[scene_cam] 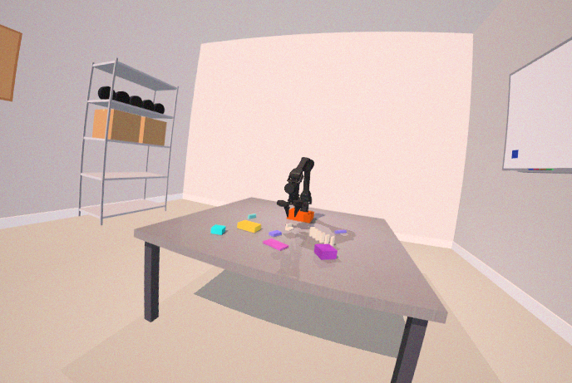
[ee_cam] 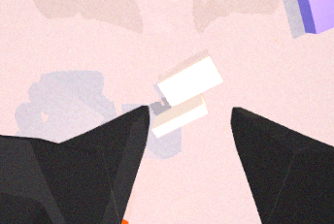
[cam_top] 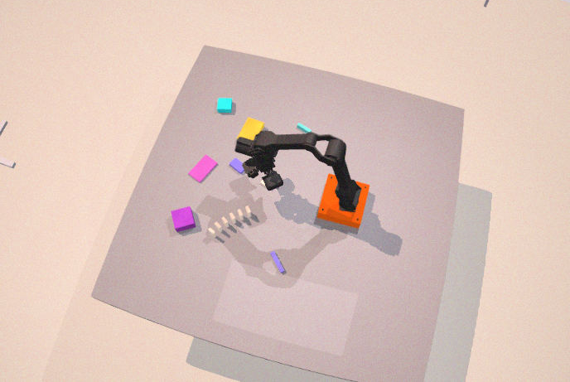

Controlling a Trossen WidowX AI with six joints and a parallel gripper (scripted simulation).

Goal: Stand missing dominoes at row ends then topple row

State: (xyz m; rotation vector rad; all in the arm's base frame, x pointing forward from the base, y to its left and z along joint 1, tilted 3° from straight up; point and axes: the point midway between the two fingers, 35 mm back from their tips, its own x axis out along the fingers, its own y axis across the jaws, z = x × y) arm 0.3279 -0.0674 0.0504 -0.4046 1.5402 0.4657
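Several cream dominoes (cam_top: 232, 218) (scene_cam: 322, 235) stand in a slanting row, evenly spaced. Two loose cream dominoes are close together on the table, away from the row. One loose domino (ee_cam: 189, 80) shows a broad bright face in the wrist view. The other loose domino (ee_cam: 180, 118) shows as a narrower block just beside it; its exact pose is hard to tell. My gripper (cam_top: 262, 176) (scene_cam: 292, 213) (ee_cam: 189, 113) is open and empty above this loose pair, with the fingertips to either side of it in the wrist view. The arm hides most of the pair in the top view.
A violet block (cam_top: 236, 165) (ee_cam: 321, 8) lies near the gripper, with a yellow block (cam_top: 251, 128) behind. A magenta plate (cam_top: 203, 168) and purple block (cam_top: 183, 219) are left of the row. Another violet block (cam_top: 277, 262) lies below; cyan blocks (cam_top: 224, 105) (cam_top: 303, 128) lie farther back.
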